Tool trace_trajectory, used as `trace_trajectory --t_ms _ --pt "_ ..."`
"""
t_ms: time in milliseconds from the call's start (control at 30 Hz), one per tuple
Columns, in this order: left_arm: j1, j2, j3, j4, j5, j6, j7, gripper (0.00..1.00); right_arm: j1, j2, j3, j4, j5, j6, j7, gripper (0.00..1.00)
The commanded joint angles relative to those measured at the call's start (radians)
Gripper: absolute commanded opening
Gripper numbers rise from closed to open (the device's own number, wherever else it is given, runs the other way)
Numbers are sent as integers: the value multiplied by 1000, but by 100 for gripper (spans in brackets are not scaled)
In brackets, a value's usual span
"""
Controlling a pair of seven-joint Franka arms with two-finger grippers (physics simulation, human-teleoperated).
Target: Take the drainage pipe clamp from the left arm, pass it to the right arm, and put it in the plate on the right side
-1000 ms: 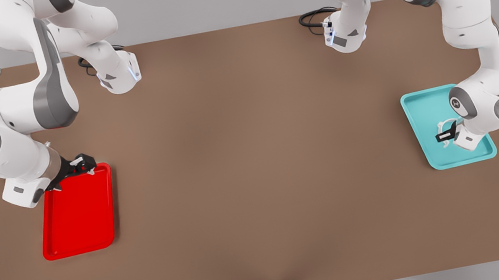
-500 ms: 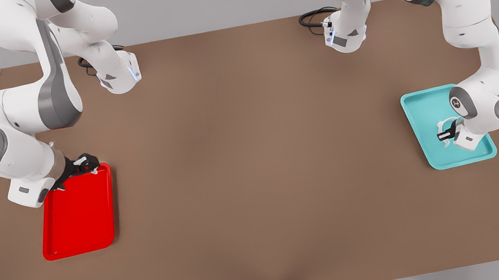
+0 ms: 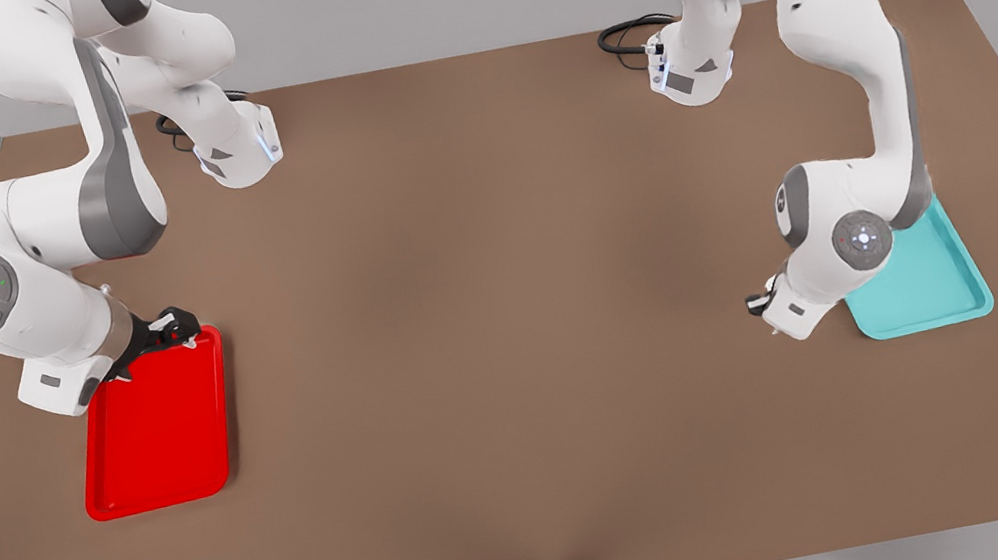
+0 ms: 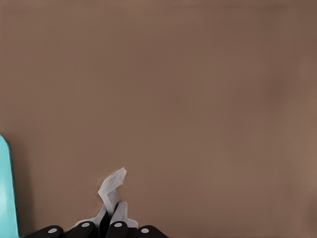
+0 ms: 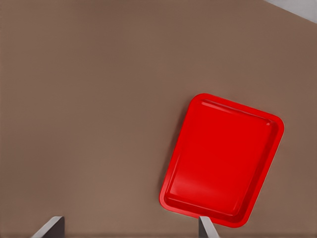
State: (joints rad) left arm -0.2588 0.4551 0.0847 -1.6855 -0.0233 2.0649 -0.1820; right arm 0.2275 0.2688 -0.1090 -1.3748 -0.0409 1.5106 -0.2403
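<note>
Left end effector grips the drainage pipe clamp; right end effector, fingers wide, over the plate.

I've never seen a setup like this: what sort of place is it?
Likely a simulated robot test bench: a bare brown table, a red plate and a teal tray, two white arms, the left gripper clamping a small white clamp.

No readable text, labels, brands or numbers on anything in view.
</note>
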Motion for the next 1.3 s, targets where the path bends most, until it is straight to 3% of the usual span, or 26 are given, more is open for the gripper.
trace_trajectory --t_ms 0,67,233,400,533,833,1267 --pt "-16 74 -66 142 -1 -169 -985 21 36 15 0 0 3 3 -2 100" --pt "-60 120 -131 199 10 -167 -1090 21 104 44 0 0 4 13 55 100" --pt "-223 254 -132 402 11 -155 -1629 21 239 76 0 2 64 40 253 100" --pt "-278 261 -155 437 3 -150 -1947 21 325 84 0 0 92 72 398 100" --pt "-277 264 -194 451 -38 -40 -1986 21 346 99 2 -26 130 123 418 100" --pt "-278 358 -267 570 -40 -9 -2036 21 423 174 2 -29 242 258 512 100" --pt "-318 401 -290 629 -40 12 -2091 21 539 130 2 -273 260 592 661 100"
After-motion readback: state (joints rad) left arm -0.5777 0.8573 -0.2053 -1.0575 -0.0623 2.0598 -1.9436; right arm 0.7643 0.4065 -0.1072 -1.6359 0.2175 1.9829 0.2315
